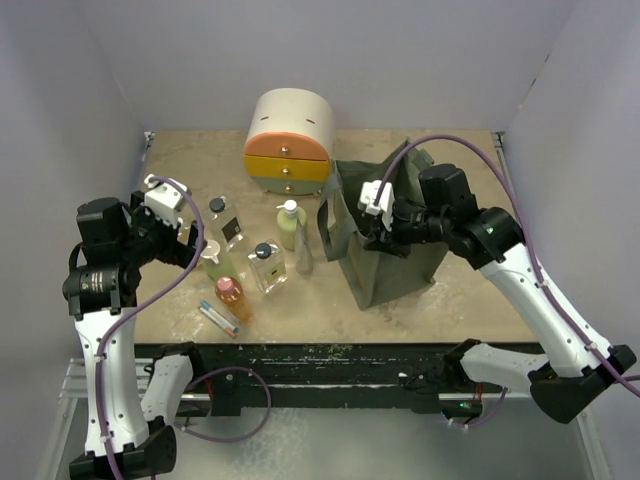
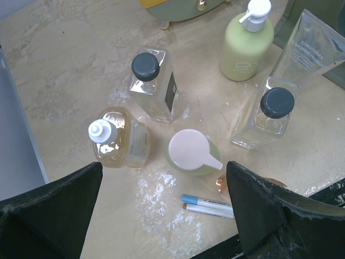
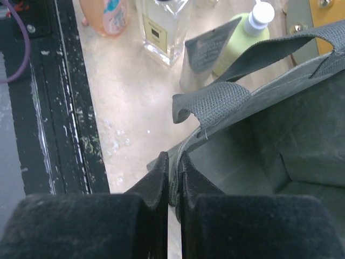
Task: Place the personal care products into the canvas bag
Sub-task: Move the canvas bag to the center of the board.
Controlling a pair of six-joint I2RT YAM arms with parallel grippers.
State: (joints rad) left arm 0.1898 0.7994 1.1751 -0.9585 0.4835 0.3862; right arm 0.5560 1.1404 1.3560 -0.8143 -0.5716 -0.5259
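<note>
Fabric at the rim of the canvas bag [image 3: 280, 135] is nipped by the right gripper [image 3: 173, 181], whose fingers we see pressed together on that edge with only cloth between them. From above, the right gripper [image 1: 380, 238] meets the bag [image 1: 395, 272] at its upper left edge, the side facing the bottles. The bag stands upright on the right half of the table [image 1: 460, 300], mouth up. One strap handle [image 3: 215, 102] arches out toward the bottles. What we can see of its inside is bare olive cloth.

The left gripper [image 1: 193, 240] hangs over the bottle group, fingers spread wide with nothing between them. In its wrist view the left gripper [image 2: 164, 181] frames the green white-capped bottle [image 2: 191, 154], with an amber bottle [image 2: 118, 137] just beside it.

Every bottle stands on the table left of the bag, long axis vertical, cap up: two clear square bottles [image 2: 153, 83] [image 2: 267, 116], the pale green pump bottle [image 2: 248, 46], the green white-capped bottle, the amber bottle and the orange bottle [image 1: 232, 297]. The grey tube [image 2: 310, 48] stands on end nearest the bag. Two blue-and-white sticks [image 2: 207, 205] lie flat, side by side, by the front edge. Behind them all sits the round drawer unit [image 1: 290, 140].
</note>
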